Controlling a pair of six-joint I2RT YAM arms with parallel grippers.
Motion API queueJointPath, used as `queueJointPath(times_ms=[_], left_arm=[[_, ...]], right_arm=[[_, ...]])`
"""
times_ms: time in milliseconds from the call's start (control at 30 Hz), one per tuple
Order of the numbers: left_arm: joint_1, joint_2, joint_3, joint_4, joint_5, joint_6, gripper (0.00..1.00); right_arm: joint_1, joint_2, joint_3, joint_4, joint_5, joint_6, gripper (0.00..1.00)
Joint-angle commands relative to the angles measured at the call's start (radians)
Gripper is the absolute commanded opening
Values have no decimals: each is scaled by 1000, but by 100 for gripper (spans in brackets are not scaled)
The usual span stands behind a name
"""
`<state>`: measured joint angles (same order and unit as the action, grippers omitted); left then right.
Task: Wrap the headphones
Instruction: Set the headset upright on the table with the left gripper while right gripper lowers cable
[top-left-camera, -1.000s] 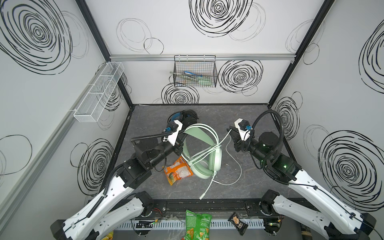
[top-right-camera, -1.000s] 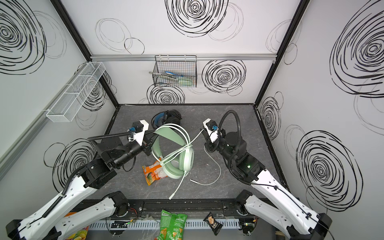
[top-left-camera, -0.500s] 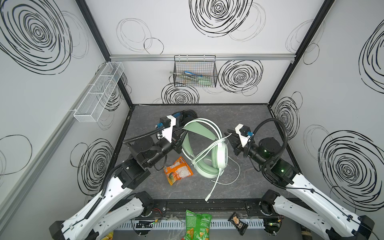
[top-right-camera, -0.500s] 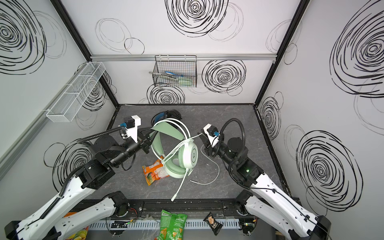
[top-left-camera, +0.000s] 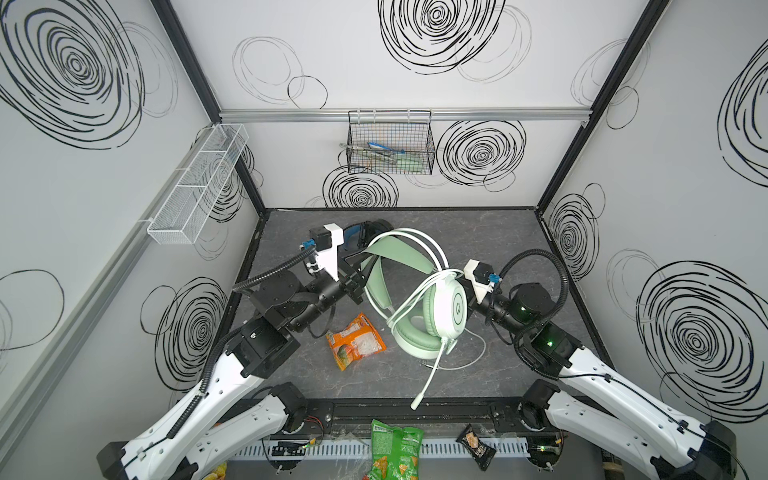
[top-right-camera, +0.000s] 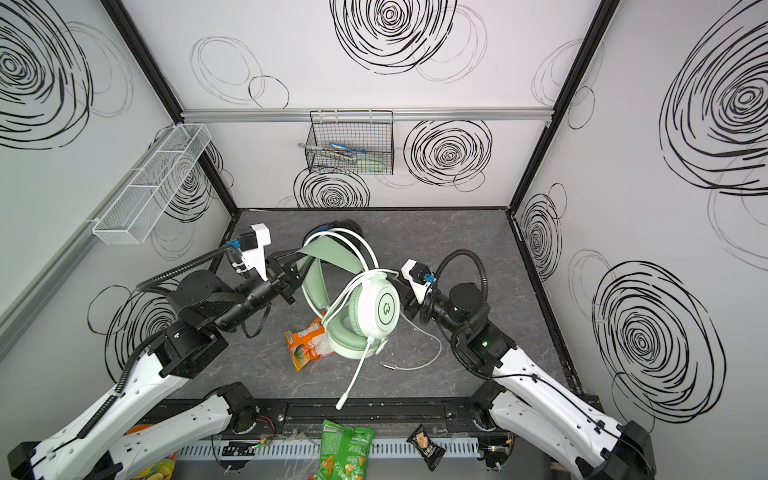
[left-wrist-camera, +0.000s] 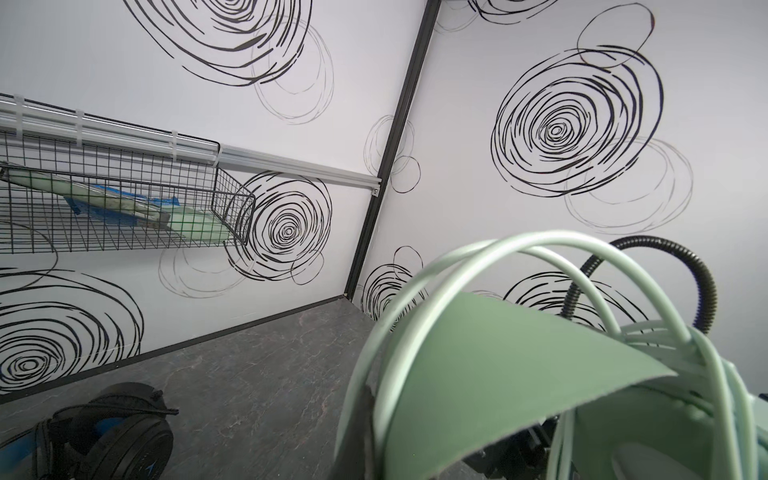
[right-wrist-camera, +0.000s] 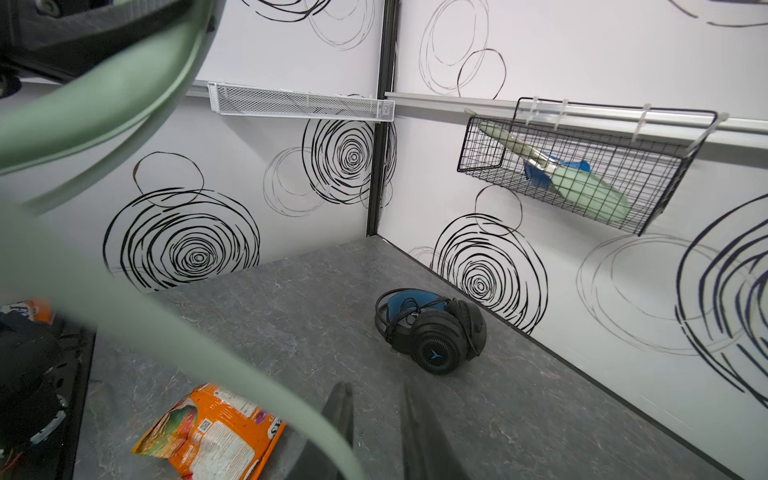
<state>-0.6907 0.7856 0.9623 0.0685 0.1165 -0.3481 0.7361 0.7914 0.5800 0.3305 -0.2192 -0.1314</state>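
The pale mint-green headphones (top-left-camera: 446, 309) (top-right-camera: 380, 309) hang tilted in mid-scene, lower earcup well above the floor, mic boom (top-left-camera: 428, 378) pointing to the front edge. My left gripper (top-left-camera: 361, 259) (top-right-camera: 297, 264) is shut on their green headband strap (left-wrist-camera: 498, 374). Their whitish cable (top-left-camera: 478, 357) loops over the headband and trails on the floor. My right gripper (right-wrist-camera: 376, 386) sits just right of the upper earcup, which hides its fingertips in both top views; its jaws are slightly apart with only floor between them. The black headphones (top-left-camera: 370, 230) (right-wrist-camera: 436, 332) lie at the back.
An orange snack bag (top-left-camera: 355, 340) (right-wrist-camera: 212, 432) lies on the floor left of the green earcups. A black wire basket (top-left-camera: 390, 145) hangs on the back wall, a white mesh shelf (top-left-camera: 195, 187) on the left wall. A green chip bag (top-left-camera: 392, 453) lies beyond the front edge.
My left gripper has risen with the headband, and the earcups have swung right, in front of the right gripper. The right arm has sunk a little.
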Motion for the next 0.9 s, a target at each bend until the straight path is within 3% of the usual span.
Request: queueJointPath(times_ms=[0, 400, 733, 867], left_arm=[[7, -1, 64, 189, 20, -116, 0], [8, 14, 96, 273, 11, -211, 0], [13, 45, 116, 370, 18, -313, 0], [13, 49, 110, 390, 30, -341, 0]], right_arm=[[11, 6, -20, 100, -40, 31, 24], [71, 68, -80, 193, -33, 74, 22], [105, 107, -100, 215, 5, 105, 7], [105, 137, -85, 219, 91, 160, 3]])
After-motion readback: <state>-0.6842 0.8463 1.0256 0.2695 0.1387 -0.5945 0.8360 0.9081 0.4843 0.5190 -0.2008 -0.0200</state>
